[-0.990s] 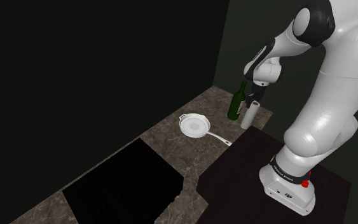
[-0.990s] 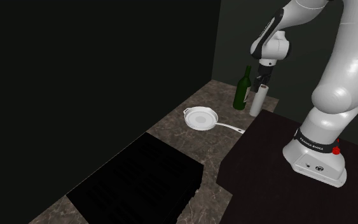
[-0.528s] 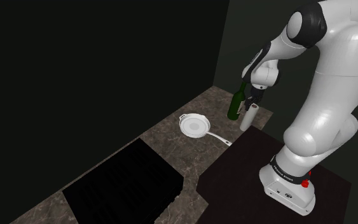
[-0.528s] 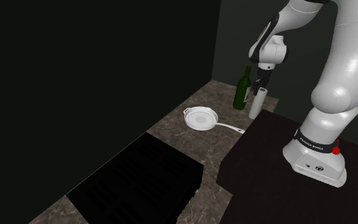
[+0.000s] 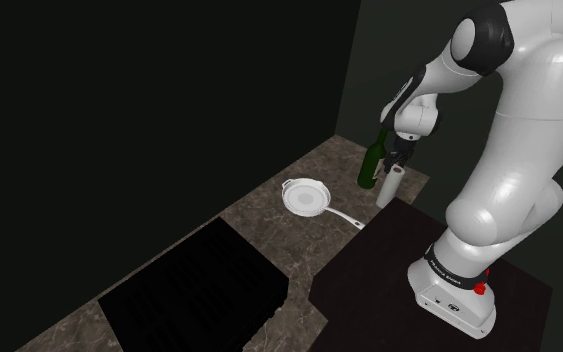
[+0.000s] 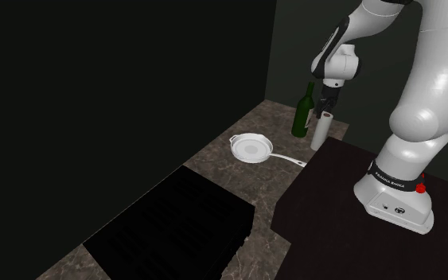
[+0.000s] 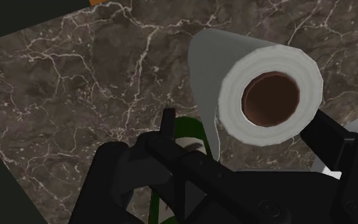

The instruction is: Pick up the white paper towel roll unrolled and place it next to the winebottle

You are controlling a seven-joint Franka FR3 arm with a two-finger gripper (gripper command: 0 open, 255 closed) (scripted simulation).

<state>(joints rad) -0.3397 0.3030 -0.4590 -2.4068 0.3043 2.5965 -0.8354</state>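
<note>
The white paper towel roll (image 5: 389,185) stands upright on the dark marble counter (image 5: 269,228), just beside the green wine bottle (image 5: 371,163). My gripper (image 5: 397,158) hangs straight over the roll's top. From the second exterior view, the roll (image 6: 319,131) is to the right of the bottle (image 6: 302,113), below the gripper (image 6: 324,107). Looking down from the wrist, the roll (image 7: 269,95) shows its brown core and a loose sheet. It sits between the spread fingers of the open gripper (image 7: 244,126), and one finger (image 7: 168,124) is clearly apart from it. The green bottle (image 7: 193,130) is right beside it.
A white frying pan (image 5: 305,197) lies on the counter near the bottle, its handle pointing toward the dark stand (image 5: 389,270). A black stove stands in line with the counter nearer the camera. Dark walls meet in a corner behind the bottle.
The arm came down a little and set the roll on the counter beside the bottle. The fingers now stand apart from the roll.
</note>
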